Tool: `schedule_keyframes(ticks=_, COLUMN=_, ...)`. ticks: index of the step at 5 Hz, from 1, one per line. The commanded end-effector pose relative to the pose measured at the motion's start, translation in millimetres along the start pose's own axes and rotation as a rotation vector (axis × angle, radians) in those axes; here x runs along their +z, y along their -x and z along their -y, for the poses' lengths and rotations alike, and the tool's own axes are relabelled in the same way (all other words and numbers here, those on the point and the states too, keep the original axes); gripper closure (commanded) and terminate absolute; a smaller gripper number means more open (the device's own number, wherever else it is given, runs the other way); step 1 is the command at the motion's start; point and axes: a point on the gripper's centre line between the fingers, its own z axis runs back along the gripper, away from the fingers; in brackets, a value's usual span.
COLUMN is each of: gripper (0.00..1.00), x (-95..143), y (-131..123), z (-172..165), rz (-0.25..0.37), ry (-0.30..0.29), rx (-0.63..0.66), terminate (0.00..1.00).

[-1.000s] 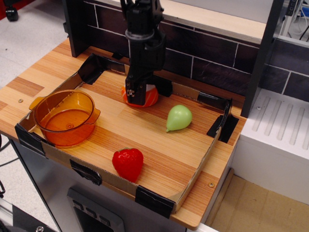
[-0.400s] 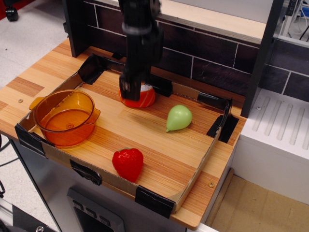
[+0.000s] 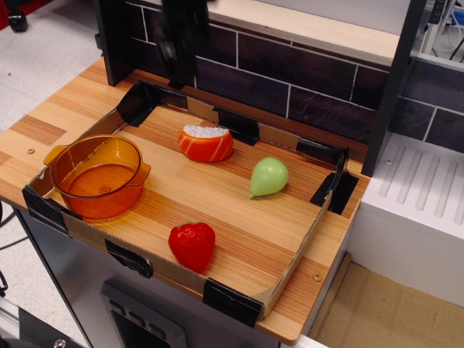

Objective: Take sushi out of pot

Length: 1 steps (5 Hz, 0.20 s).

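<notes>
The sushi (image 3: 206, 143) lies on the board (image 3: 217, 203), right of and behind the pot (image 3: 97, 176).

You see a green pear (image 3: 268, 177) lying on the wooden bench (image 3: 239, 217), right of centre. A red strawberry (image 3: 192, 245) sits near the front edge, well apart from it. A low cardboard rim (image 3: 290, 272) with black tape corners borders both.

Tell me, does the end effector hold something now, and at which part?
Nothing is held. The end effector is raised and blurred, apart from the sushi, which lies alone on the board.

Open board between sushi (image 3: 206, 143) and pot (image 3: 98, 176)
</notes>
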Motion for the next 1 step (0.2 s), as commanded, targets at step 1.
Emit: schedule_keyframes(ticks=1, gripper=0.00, x=24.3, y=2.7, z=-18.1, rz=0.010, ry=-0.065, rx=-0.015, terminate=1.00)
